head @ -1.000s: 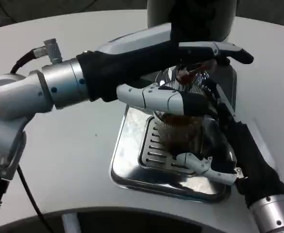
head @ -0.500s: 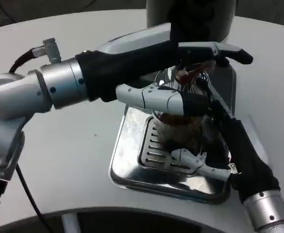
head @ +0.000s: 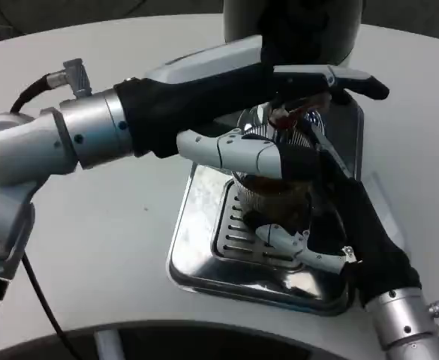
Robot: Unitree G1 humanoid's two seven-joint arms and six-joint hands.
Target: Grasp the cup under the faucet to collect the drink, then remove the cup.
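— While we read across from the left edge of the desk [head: 129, 247], what comes first?

— Our left hand [head: 279, 112], reaching over the drip tray [head: 196, 247] to the faucet [head: 290, 116] of the dark dispenser [head: 294, 30] at the far edge. Its upper fingers [head: 339, 79] lie along the tap lever and a lower one stretches across just above the cup [head: 275, 199]. Whether they clasp the lever or only press on it, we cannot tell.

— And the cup?

— It stands on the slotted grate of the drip tray, directly under the faucet. It is clear and ribbed, and a brown drink shows in its lower part; how full it is we cannot judge, as the hands hide much of it.

— How do we think it will handle?

— Thin and light by itself, we judge, but heavier with the drink, easy to crush and probably slick. We should take it round the ribbed wall, about halfway up, with gentle pressure, and keep it upright so nothing slops over the rim.

— The right hand [head: 309, 244]?

— It comes from the near right corner of the tray, its fingers [head: 279, 234] spread beside the cup's lower wall, very near or touching. We cannot tell whether they have closed on it.

— Anything in the tray?

— We see only reflections; any spill is too hard to make out.
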